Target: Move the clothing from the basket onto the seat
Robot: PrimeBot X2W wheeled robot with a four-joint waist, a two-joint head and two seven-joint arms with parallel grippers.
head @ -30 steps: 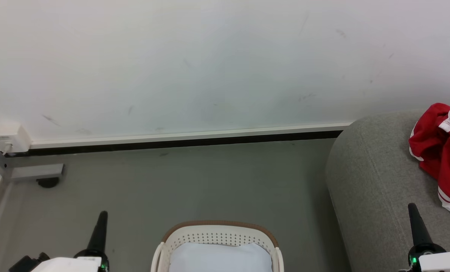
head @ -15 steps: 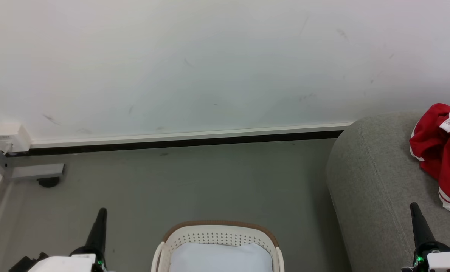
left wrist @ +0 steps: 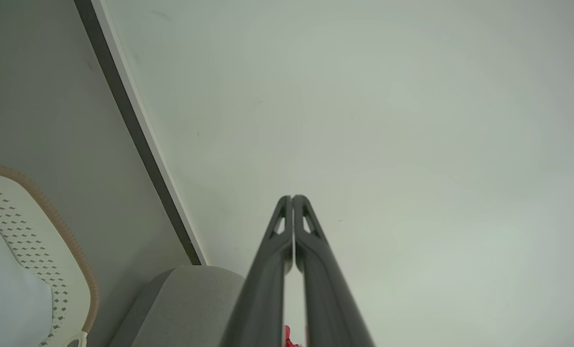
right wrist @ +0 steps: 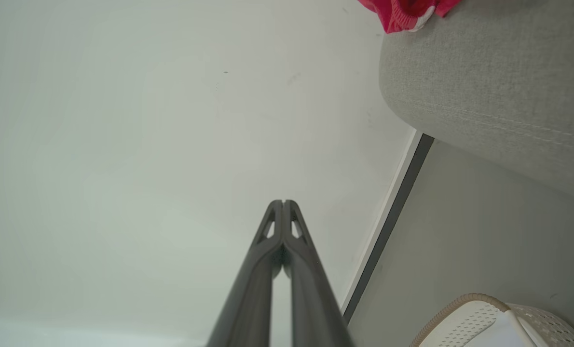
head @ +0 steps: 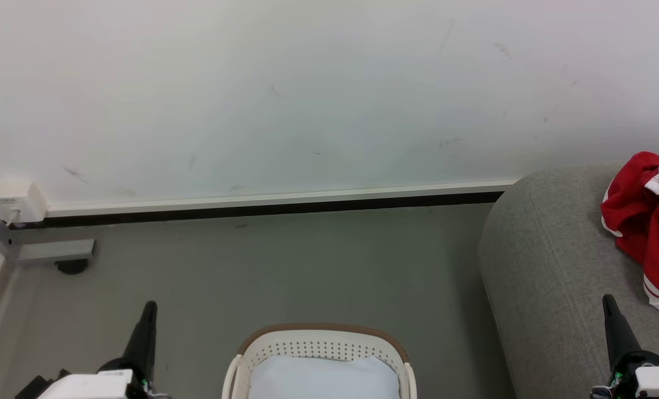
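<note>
Red clothing (head: 648, 221) with white trim lies heaped on the grey seat (head: 545, 266) at the right edge of the head view; a red scrap of the clothing (right wrist: 403, 12) tops the seat (right wrist: 485, 91) in the right wrist view. The cream basket (head: 318, 346) with its brown rim stands bottom centre, a white liner inside it. My left gripper (head: 150, 306) is shut with nothing in it, left of the basket. Over the seat's front stands my right gripper (head: 607, 299), shut and holding nothing. Both pairs of fingertips touch in the wrist views (left wrist: 292, 197) (right wrist: 283, 201).
A white wall with a dark baseboard (head: 263, 208) runs behind the grey floor. A white box (head: 14, 200) and a grey bracket (head: 52, 252) sit low at the far left. The basket's edge (left wrist: 36, 250) also appears in the left wrist view.
The right gripper has drifted slightly outward in the head view; the left one rose a little. The clothing, seat and basket have not moved.
</note>
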